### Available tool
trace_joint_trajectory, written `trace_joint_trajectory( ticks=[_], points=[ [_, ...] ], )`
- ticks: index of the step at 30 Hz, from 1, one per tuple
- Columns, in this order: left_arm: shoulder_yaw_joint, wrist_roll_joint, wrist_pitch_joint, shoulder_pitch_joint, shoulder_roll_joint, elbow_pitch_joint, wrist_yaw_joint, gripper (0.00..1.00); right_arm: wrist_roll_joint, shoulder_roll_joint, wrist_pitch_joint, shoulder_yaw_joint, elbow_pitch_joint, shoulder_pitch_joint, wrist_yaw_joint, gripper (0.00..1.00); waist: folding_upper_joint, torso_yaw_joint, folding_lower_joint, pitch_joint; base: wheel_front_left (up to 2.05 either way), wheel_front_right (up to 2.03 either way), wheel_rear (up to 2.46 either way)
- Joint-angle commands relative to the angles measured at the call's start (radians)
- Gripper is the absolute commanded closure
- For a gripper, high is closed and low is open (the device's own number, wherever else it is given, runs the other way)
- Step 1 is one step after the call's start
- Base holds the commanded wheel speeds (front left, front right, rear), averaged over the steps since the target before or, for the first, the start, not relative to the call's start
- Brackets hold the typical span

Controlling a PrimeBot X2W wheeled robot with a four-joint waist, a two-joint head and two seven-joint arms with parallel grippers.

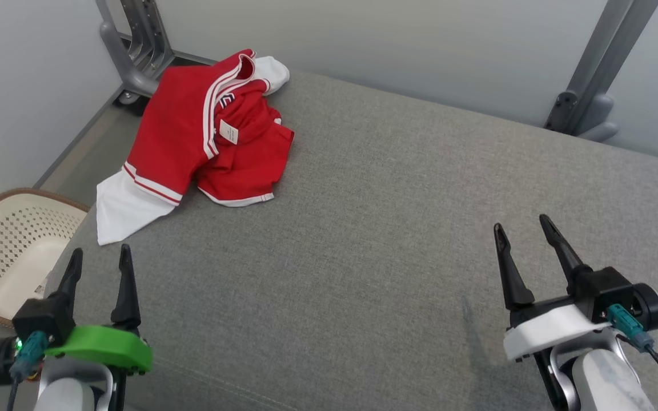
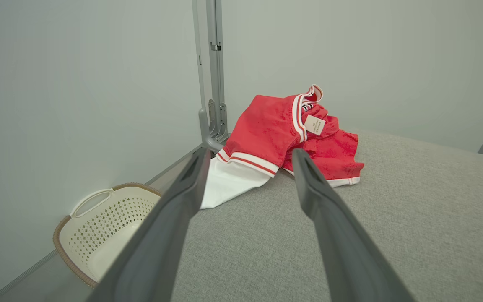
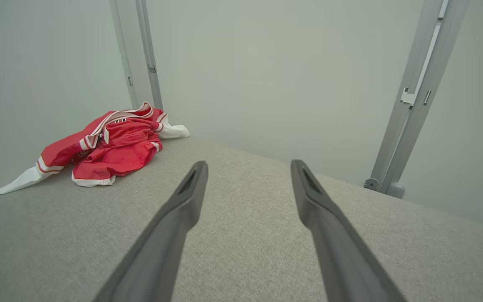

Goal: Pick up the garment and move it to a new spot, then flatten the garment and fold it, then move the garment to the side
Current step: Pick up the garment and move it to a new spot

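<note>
The garment is a crumpled red shirt with white sleeves and white stripes, lying in a heap at the far left corner of the grey fabric surface; a small white label shows on top. One white sleeve hangs over the left edge. My left gripper stands open at the lower left, short of the garment, nothing between its fingers. Open and empty too, my right gripper hovers at the lower right, far from the garment.
A cream perforated laundry basket with a brown rim sits on the floor left of the surface. Grey metal frame posts stand at the back left and back right against the pale wall.
</note>
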Motion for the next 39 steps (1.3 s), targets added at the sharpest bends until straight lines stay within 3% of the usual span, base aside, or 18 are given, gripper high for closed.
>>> trace_joint_trajectory(
  ticks=[1,6,10,15,18,20,25,26,28,33,39],
  points=[
    [-0.020,-0.021,0.020,-0.059,0.009,0.025,-0.004,0.00,-0.015,-0.018,-0.003,0.002,-0.007,-0.031,0.000,0.00,0.0000,-0.049,0.0000,0.112,0.00,0.00,0.00],
    [-0.094,-0.203,0.171,-0.268,0.044,0.128,-0.005,0.00,-0.043,-0.061,-0.003,0.031,-0.028,-0.138,0.000,0.00,0.0000,-0.094,0.0000,0.288,0.00,0.00,0.00],
    [-0.183,-0.356,0.280,-0.430,0.119,0.200,-0.004,0.00,-0.066,-0.088,-0.003,0.062,-0.038,-0.215,0.000,0.00,0.0000,-0.128,0.0000,0.428,0.00,0.00,0.00],
    [-0.206,-0.514,0.341,-0.605,0.180,0.336,-0.004,0.00,-0.087,-0.117,-0.003,0.081,-0.057,-0.266,0.000,0.00,0.0000,-0.156,0.0000,0.562,0.00,0.00,0.00],
    [-0.205,-0.570,0.354,-0.676,0.196,0.433,-0.004,0.00,-0.094,-0.133,-0.003,0.080,-0.074,-0.279,0.000,0.00,0.0000,-0.170,0.0000,0.615,0.00,0.00,0.00],
    [-0.209,-0.552,0.350,-0.714,0.221,0.525,0.010,0.00,-0.097,-0.141,-0.003,0.077,-0.088,-0.283,0.000,0.00,0.0000,-0.179,0.0000,0.638,0.00,0.00,0.00],
    [-0.204,-0.571,0.372,-0.770,0.205,0.708,0.022,0.00,-0.097,-0.146,-0.001,0.058,-0.102,-0.277,0.000,0.00,0.0000,-0.192,0.0000,0.649,0.00,0.00,0.00],
    [-0.206,-0.575,0.370,-0.771,0.200,0.732,0.017,0.07,-0.096,-0.144,-0.001,0.055,-0.100,-0.273,0.000,0.00,0.0000,-0.193,0.0000,0.645,0.00,0.00,0.00],
    [-0.214,-0.579,0.353,-0.769,0.179,0.759,0.010,1.00,-0.093,-0.139,0.001,0.049,-0.095,-0.261,-0.001,0.00,0.0000,-0.192,0.0000,0.630,0.00,0.00,0.00],
    [-0.239,-0.574,0.322,-0.747,0.176,0.808,-0.004,1.00,-0.084,-0.118,0.003,0.050,-0.082,-0.231,-0.001,0.00,0.0000,-0.187,0.0000,0.572,0.00,0.00,0.00],
    [-0.247,-0.573,0.255,-0.722,0.216,0.822,-0.007,1.00,-0.068,-0.093,0.000,0.055,-0.077,-0.212,-0.001,0.00,0.0000,-0.180,0.0000,0.481,0.00,0.00,0.00]
  ],
)
